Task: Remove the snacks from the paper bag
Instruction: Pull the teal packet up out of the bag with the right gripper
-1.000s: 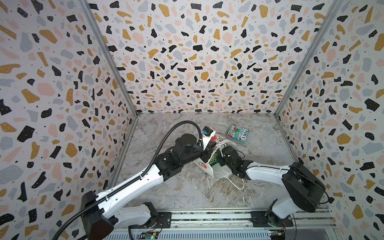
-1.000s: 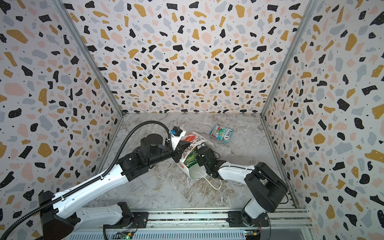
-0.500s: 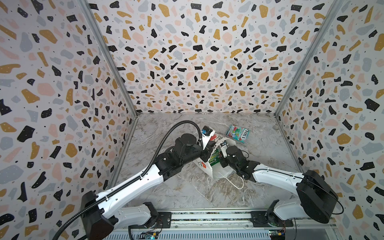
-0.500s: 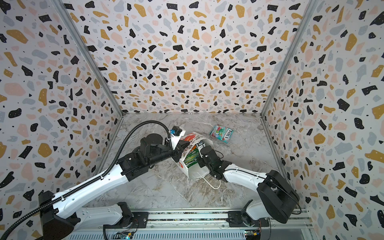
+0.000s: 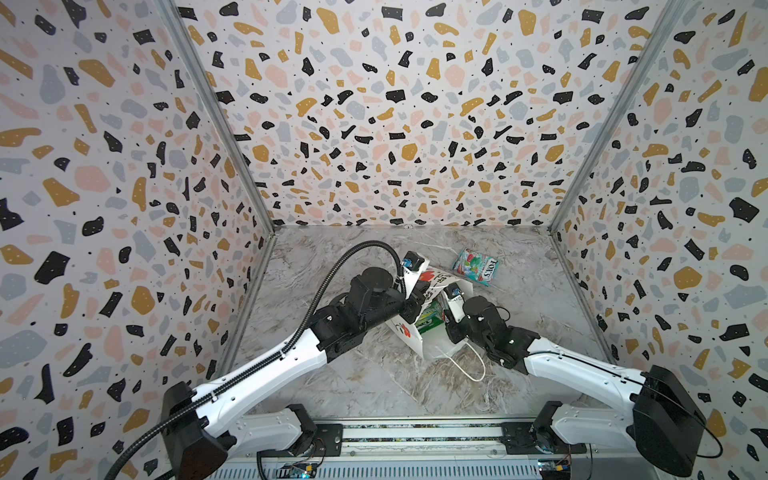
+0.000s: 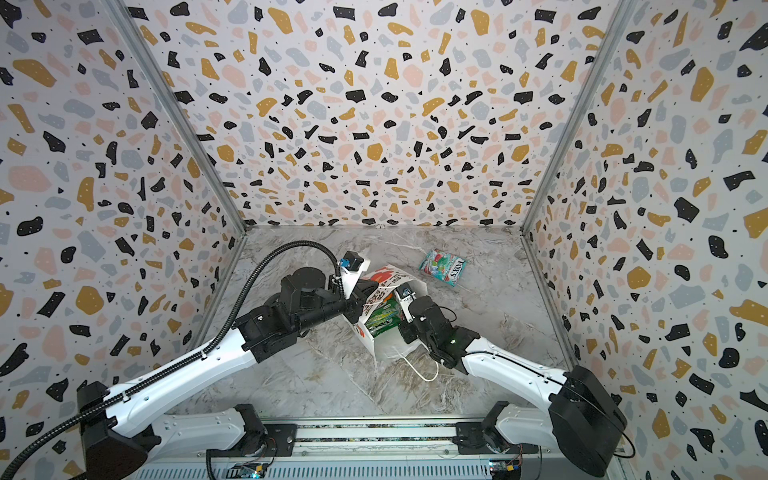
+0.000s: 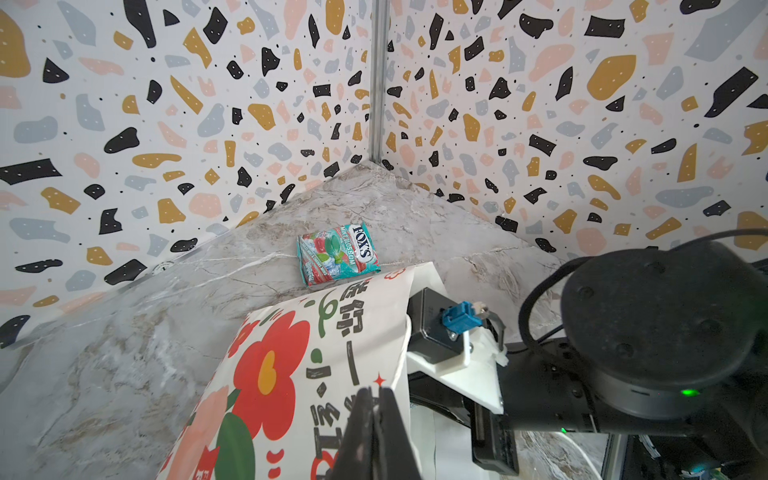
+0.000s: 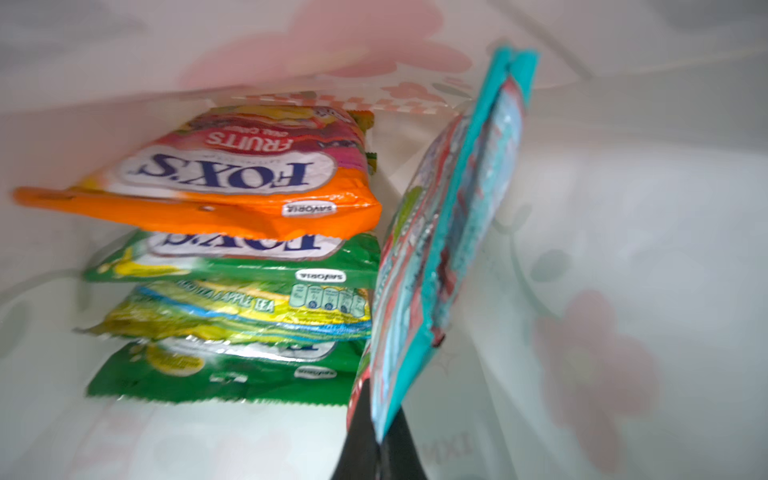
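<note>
The white paper bag (image 5: 434, 347) (image 6: 386, 347) lies tilted mid-table, its mouth facing the right arm. My left gripper (image 7: 376, 401) is shut on the bag's flower-printed upper edge (image 7: 291, 365) and holds it up. My right gripper (image 8: 378, 440) is inside the bag, shut on the end of a teal-and-red snack pouch (image 8: 449, 232). Beside that pouch lies a stack of snacks: orange (image 8: 232, 178), green (image 8: 249, 257), yellow-green (image 8: 232, 307) and green (image 8: 216, 370). Green pouches (image 5: 430, 316) (image 6: 382, 318) show at the bag's mouth in both top views. Another teal snack (image 5: 476, 267) (image 6: 444, 267) (image 7: 336, 253) lies on the table behind the bag.
A white cord handle (image 5: 469, 365) (image 6: 422, 370) trails on the marble table in front of the bag. Speckled walls close in the left, back and right. The right arm's wrist camera (image 7: 457, 324) sits close beside the bag's edge.
The right arm's elbow has swung back towards the front right, and its gripper has drawn back a little at the bag's mouth. The left arm and the bag have stayed put.
</note>
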Tool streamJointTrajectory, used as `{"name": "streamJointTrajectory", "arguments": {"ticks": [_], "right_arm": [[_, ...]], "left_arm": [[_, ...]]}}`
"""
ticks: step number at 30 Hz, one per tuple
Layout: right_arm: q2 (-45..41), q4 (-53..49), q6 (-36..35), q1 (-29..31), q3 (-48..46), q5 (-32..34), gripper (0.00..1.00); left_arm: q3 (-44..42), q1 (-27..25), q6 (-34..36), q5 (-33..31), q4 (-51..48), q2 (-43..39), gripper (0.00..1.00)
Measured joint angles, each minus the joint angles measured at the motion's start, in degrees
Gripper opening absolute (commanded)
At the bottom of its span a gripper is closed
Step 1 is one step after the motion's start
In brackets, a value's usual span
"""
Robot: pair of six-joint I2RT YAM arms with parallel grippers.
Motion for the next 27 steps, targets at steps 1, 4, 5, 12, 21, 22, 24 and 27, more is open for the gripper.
{"name": "streamJointTrajectory", "arguments": {"ticks": [1, 4, 5, 12, 21, 22, 24, 27], "right_arm": [[-1.05, -0.87, -0.04, 0.24, 0.0, -0.33, 0.0], [-4.26, -3.56, -0.13, 1.18, 0.0, -1.05, 0.0], [-5.31, -4.42, -0.15, 1.49, 0.02, -1.25, 0.0], [-14.45, -9.9, -0.15, 2.8, 0.48, -4.37, 0.0], [-23.08, -14.14, -0.83, 3.26, 4.09, -7.5, 0.0], [-23.85, -14.51, -1.05, 3.26, 4.79, -7.78, 0.0], [-24.92, -14.93, -1.49, 3.26, 6.14, -8.13, 0.0], [-26.32, -15.02, -2.36, 3.28, 8.2, -8.33, 0.0]], "left_arm": [[0.0, 0.0, 0.0, -0.15, 0.0, 0.0, 0.0], [0.0, 0.0, 0.0, -0.66, -0.02, 0.0, 0.0], [0.0, 0.0, 0.0, -0.83, -0.02, 0.0, 0.0], [-0.02, 0.0, 0.0, -1.55, -0.02, 0.0, 0.0], [-0.04, 0.0, -0.02, -1.53, -0.02, 0.02, 0.0], [-0.04, 0.0, -0.02, -1.53, -0.04, 0.02, 0.0], [-0.04, 0.0, -0.02, -1.55, -0.02, 0.02, 0.0], [-0.04, 0.0, -0.02, -1.55, -0.04, 0.02, 0.0]]}}
